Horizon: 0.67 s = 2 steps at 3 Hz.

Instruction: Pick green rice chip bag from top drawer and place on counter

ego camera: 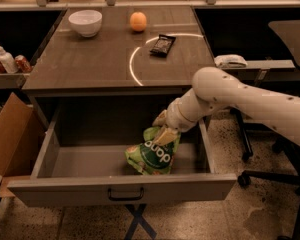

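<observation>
The top drawer (122,188) is pulled open below the counter (90,59). The green rice chip bag (152,156) stands tilted in the drawer's right half, its white lettering upside down. My gripper (165,134) reaches down into the drawer from the right. It is shut on the bag's top edge, with a pale finger lying over the upper part of the bag. The bag's bottom is at the drawer floor near the front wall.
On the counter are a white bowl (85,22), an orange (138,21) and a small dark packet (162,44) by the white arc. A cardboard box (10,139) stands left of the drawer. An office chair base (270,176) is at the right.
</observation>
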Motion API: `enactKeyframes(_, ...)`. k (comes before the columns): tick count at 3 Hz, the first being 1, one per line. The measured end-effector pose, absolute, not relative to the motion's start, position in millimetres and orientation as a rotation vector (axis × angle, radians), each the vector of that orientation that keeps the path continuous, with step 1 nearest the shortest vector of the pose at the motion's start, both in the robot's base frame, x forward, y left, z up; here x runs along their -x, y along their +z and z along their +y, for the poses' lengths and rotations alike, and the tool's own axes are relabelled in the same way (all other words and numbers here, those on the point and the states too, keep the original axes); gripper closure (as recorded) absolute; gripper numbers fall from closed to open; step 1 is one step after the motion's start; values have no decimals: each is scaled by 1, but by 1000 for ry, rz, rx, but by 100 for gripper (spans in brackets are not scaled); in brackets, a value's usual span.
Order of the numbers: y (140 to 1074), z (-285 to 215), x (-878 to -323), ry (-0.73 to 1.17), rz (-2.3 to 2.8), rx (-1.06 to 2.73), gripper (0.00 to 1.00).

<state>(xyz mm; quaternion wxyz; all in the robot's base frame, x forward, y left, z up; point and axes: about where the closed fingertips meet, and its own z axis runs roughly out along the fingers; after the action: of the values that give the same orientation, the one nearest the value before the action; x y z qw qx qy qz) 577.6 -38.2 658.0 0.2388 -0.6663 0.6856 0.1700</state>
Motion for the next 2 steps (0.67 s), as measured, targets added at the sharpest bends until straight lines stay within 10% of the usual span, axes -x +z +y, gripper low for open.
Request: enactKeyframes(2,738,-64,-556,395,1711,1769,100)
